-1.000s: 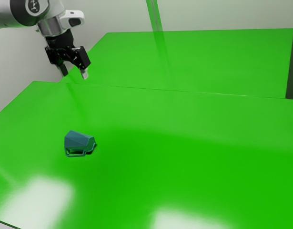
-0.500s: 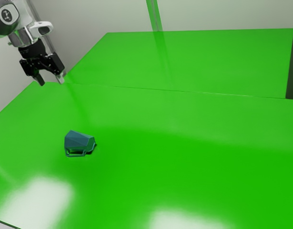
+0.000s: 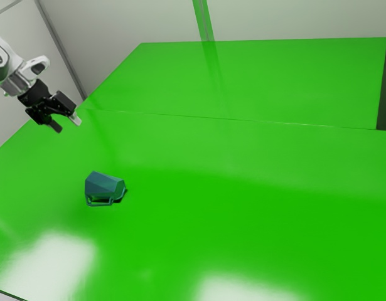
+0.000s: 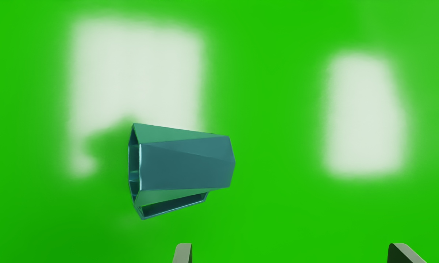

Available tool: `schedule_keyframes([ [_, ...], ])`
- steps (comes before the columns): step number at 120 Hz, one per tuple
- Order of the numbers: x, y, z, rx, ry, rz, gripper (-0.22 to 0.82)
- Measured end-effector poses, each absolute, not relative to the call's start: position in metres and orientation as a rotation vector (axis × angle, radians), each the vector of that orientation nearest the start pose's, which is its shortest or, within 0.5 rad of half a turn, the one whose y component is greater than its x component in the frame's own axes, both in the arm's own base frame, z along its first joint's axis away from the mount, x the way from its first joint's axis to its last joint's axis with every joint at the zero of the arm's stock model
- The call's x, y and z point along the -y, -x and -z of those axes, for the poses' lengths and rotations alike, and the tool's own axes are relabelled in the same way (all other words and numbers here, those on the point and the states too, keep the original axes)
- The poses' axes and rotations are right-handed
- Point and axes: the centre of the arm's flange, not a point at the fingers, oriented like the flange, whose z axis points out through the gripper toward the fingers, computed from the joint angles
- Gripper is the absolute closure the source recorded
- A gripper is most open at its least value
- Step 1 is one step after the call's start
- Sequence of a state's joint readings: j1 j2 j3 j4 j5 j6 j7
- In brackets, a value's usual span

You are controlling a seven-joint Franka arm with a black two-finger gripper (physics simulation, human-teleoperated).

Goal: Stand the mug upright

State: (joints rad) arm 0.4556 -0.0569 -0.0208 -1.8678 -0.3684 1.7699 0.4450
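A blue-green faceted mug (image 3: 105, 187) lies on its side on the green table, its handle toward the exterior view's bottom. Up and to the left of it in the exterior view, the gripper (image 3: 68, 125) hangs above the table's far-left edge, apart from the mug. In the wrist view the mug (image 4: 184, 162) shows its open mouth at one end and its narrower base at the other, with the handle on the side nearer the fingertips. The gripper (image 4: 290, 252) is open there, its two fingers wide apart with nothing between them.
The glossy green tabletop (image 3: 243, 188) extends around the mug and carries bright reflections. Behind it, a second green surface (image 3: 274, 81) reaches toward the pale wall, where a green strip (image 3: 203, 19) runs upward.
My hand has moved toward the exterior view's left and somewhat lower, tilting as it went. The mug has stayed where it was.
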Motion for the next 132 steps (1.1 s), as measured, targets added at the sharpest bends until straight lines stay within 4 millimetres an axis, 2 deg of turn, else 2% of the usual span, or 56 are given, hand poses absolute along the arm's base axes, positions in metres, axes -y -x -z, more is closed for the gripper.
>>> schedule_keyframes([
  [17, -0.221, -0.496, -0.517, 0.13, 3.533, 0.285, 0.02],
  [49, -0.263, -0.459, -0.459, 0.258, 3.646, 0.366, 0.02],
  [69, -0.282, -0.444, -0.439, 0.301, 3.669, 0.402, 0.02],
  [101, -0.298, -0.437, -0.393, 0.399, 3.723, 0.332, 0.02],
  [132, -0.289, -0.454, -0.365, 0.368, 3.751, 0.278, 0.02],
])
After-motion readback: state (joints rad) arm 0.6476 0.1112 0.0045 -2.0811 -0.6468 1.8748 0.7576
